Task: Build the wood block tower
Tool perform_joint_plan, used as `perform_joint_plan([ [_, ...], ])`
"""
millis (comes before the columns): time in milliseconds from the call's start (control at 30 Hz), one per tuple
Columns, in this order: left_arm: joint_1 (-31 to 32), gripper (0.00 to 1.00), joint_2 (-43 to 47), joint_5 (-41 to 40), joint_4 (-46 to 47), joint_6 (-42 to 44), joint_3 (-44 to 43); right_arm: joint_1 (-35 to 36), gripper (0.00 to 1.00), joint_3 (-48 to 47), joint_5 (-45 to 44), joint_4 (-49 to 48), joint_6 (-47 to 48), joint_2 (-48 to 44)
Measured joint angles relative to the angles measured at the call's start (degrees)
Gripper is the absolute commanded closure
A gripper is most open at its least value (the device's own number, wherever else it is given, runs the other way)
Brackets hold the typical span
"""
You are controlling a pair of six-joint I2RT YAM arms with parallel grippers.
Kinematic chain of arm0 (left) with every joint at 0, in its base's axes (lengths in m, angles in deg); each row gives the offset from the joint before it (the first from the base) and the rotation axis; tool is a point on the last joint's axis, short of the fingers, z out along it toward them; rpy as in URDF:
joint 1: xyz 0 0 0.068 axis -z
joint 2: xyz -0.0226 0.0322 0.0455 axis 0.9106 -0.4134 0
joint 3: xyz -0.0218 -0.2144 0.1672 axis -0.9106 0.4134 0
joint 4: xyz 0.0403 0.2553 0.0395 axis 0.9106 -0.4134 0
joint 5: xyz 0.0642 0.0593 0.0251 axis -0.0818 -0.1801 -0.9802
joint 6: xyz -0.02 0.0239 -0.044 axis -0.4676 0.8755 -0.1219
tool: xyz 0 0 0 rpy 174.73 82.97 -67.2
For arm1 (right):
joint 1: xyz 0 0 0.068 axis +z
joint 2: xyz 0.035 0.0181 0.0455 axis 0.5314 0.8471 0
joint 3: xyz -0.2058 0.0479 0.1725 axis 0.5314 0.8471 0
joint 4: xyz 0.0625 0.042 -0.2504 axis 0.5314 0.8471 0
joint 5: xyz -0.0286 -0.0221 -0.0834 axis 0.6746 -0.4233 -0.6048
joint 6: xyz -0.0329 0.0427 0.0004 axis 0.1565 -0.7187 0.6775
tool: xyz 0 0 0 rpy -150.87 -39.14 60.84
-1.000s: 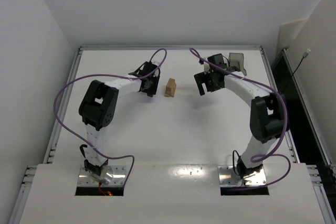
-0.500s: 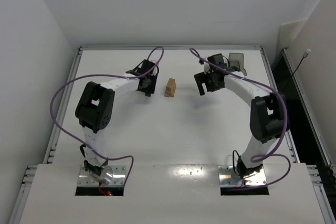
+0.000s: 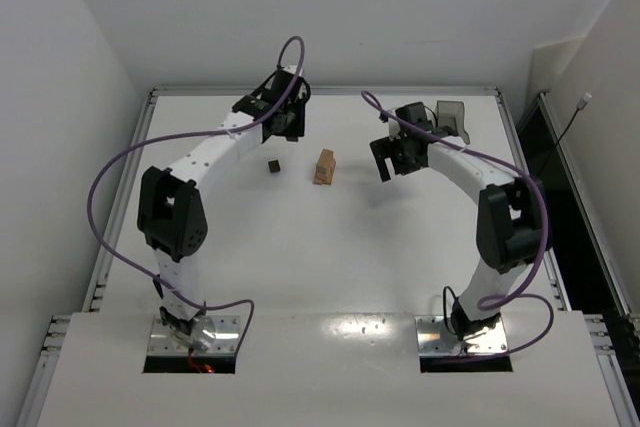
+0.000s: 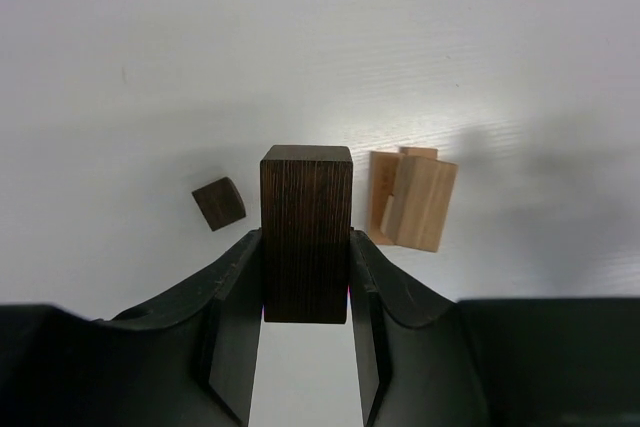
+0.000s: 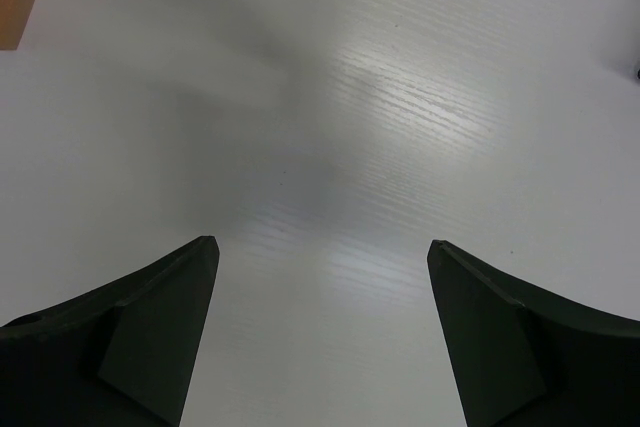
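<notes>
Two dark pieces and one tan stack are all the wood in view. The left end effector (image 4: 305, 247) is clamped on a dark block (image 4: 306, 217), its fingers pressed flat against the two long sides. The block's long axis runs out along the fingers, and its far end stands clear beyond the tips. In the left wrist view the tower (image 4: 412, 199), a small cluster of tan pieces on the desk (image 3: 300, 267), lies just right of the held block, while a small dark cube (image 4: 219, 203) lies apart on the block's left. From above, the left end effector hangs over the far side of the desk, so the tower sits to its right and nearer the bases, with the cube to the end effector's left and a little nearer. The right end effector (image 5: 320, 245) has its fingers wide apart with nothing between them, and it waits on the tower's other side, near the tray (image 3: 452, 119). Both arms look about equally near the tower, but only the left carries a piece. The coming move is probably a shift right and toward the bases until the block is over the tan top, then a descent. How the block's long axis should sit on the stack I cannot tell.
</notes>
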Motion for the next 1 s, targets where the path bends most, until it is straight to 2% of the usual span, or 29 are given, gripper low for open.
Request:
perform_joint_plan([
  [200, 2.29, 1.00, 0.00, 1.03, -4.17, -1.60, -3.28, 0.00, 0.17, 0.00, -0.15, -0.04, 0.00, -0.46],
  [500, 6.10, 1.00, -2.25, 3.58, -5.38, -1.81, -6.08, 0.00, 0.17, 0.00, -0.15, -0.04, 0.00, -0.52],
  [1000, 6.45, 1.00, -8.24, 6.80, -6.47, -0.11, -8.98, 0.00, 0.17, 0.00, -0.13, -0.04, 0.00, -0.52],
])
